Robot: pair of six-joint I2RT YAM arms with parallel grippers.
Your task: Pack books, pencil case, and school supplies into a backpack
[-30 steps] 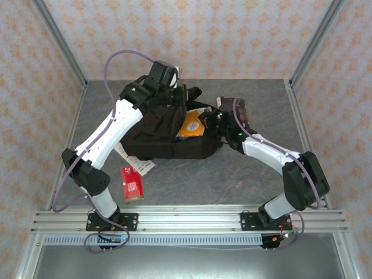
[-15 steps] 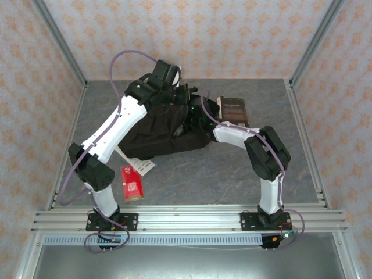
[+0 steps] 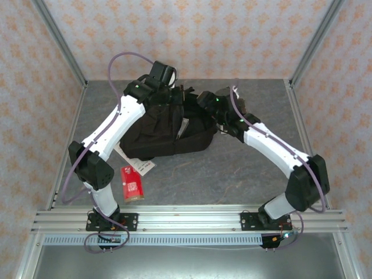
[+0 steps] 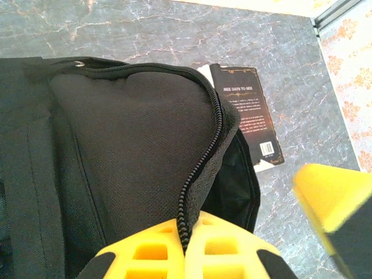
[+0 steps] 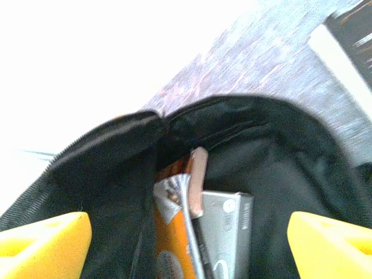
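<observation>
Right hand drawn back, spread over backpack (orange book inside); left hand pinching zip edge.

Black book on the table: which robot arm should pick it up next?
Probably the right. The right gripper is open and empty at the mouth of the backpack, near the black book. The left gripper is shut on the zip edge, holding the bag open.
</observation>
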